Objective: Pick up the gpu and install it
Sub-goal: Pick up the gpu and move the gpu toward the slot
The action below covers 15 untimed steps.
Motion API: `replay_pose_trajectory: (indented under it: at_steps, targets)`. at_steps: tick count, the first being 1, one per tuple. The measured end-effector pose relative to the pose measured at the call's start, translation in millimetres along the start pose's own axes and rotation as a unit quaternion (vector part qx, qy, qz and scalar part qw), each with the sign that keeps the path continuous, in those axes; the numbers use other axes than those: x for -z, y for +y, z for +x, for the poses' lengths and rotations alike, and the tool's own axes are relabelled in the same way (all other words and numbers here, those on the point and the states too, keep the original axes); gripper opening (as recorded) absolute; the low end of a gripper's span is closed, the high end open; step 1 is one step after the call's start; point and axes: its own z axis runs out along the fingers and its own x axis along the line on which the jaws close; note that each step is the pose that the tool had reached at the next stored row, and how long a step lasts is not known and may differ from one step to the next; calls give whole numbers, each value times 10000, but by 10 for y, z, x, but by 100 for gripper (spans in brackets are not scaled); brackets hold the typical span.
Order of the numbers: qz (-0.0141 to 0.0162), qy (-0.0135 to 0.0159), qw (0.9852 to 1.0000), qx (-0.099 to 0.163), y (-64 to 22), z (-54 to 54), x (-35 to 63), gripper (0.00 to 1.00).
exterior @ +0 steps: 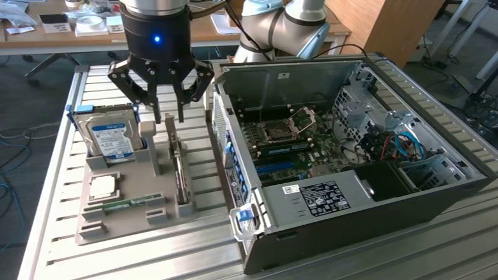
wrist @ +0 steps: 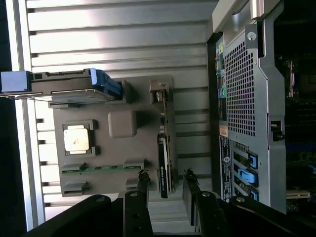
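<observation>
Tool (wrist: 166, 174) spread, thin dark gpu (wrist: 162, 160) on edge

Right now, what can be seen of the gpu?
The gpu is a thin flat card, dark with a pale metal bracket at one end. It stands on its long edge in a slot of the grey tray, beside the open computer case. The open gripper hangs above it, straddling it without touching.

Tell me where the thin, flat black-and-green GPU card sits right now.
The gpu card stands on edge in the grey plastic holder tray, toward the exterior view's left, beside the open black computer case and below the open gripper.
</observation>
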Motion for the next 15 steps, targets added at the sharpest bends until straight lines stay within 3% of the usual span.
replay_pose_trajectory:
  at_steps: [7,15]
  targets:
    - [0,0,10000,0,-3,-2,-109,42]
    - [0,0,10000,-1,-5,8,-162,42]
